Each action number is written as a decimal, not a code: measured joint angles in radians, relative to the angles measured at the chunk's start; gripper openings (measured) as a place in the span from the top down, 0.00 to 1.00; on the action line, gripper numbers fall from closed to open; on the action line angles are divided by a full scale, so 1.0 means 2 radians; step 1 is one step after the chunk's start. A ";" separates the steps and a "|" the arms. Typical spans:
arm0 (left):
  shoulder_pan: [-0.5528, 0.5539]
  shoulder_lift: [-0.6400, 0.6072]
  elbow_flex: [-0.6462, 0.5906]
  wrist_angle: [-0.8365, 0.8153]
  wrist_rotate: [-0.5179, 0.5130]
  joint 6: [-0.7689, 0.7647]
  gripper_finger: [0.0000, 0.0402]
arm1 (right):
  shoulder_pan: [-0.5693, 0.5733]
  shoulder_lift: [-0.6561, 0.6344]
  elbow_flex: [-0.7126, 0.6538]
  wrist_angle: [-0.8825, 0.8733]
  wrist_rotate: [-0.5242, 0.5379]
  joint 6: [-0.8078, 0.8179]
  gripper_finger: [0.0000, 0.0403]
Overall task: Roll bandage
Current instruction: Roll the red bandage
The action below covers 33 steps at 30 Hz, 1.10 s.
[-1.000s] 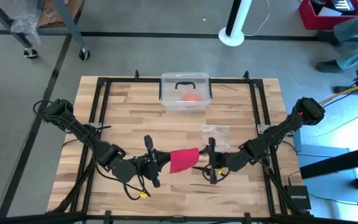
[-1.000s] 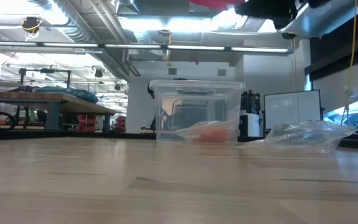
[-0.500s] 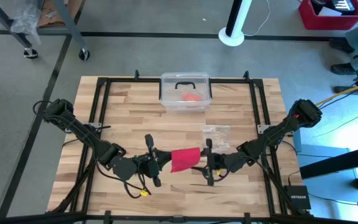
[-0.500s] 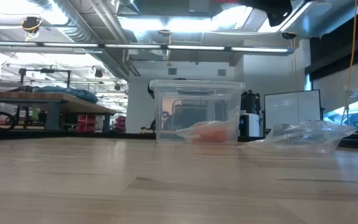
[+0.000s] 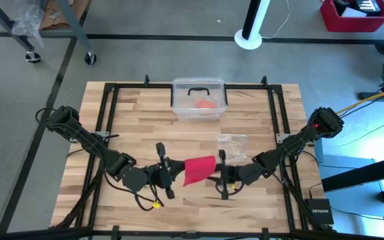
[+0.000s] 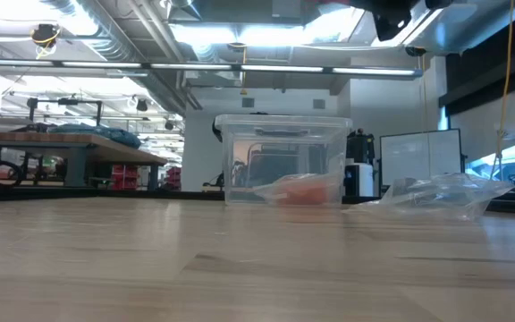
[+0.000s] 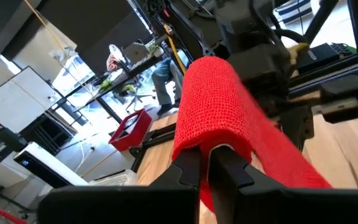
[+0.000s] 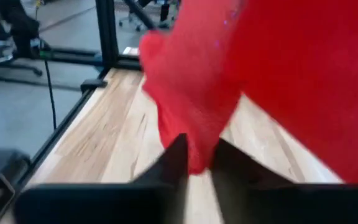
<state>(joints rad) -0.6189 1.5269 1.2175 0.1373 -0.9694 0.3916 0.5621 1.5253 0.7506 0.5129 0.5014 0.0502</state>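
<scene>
Aloft, bandage [image 5: 199, 169] pinched between left tool [image 5: 170, 172], right tool [image 5: 220, 175].

Both dark six-joint arms reach in from the outer edges of the bench toward its near middle, elbows bent, forearms angled inward so the two wrists face each other. The left end effector [image 5: 167, 175] sits left of centre, its two dark fingers [image 7: 194, 174] pressed together on a fold of the bright red soft cloth bandage [image 5: 199, 169], which drapes over their tips. The right end effector [image 5: 221, 175] sits just opposite, near the other, its fingers [image 8: 178, 158] drawn close with the cloth's hanging edge pinched between them. Both wrists hold above the bench surface.
</scene>
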 joint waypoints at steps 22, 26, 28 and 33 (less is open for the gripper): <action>-0.022 -0.024 0.000 0.001 -0.016 0.001 0.99 | 0.000 0.000 0.000 -0.020 -0.025 0.056 0.92; -0.013 -0.024 0.000 -0.017 -0.016 -0.019 0.99 | 0.000 0.000 0.000 -0.023 -0.025 0.078 0.78; -0.013 -0.023 0.000 -0.017 -0.016 -0.019 0.99 | 0.000 -0.003 0.000 -0.028 -0.032 0.082 0.69; -0.016 -0.023 0.000 -0.024 -0.016 -0.018 0.99 | 0.000 -0.039 0.000 -0.092 -0.073 0.082 0.51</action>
<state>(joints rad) -0.6508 1.4799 1.2171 0.0897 -1.0008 0.3561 0.5625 1.4482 0.7506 0.3287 0.3556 0.2133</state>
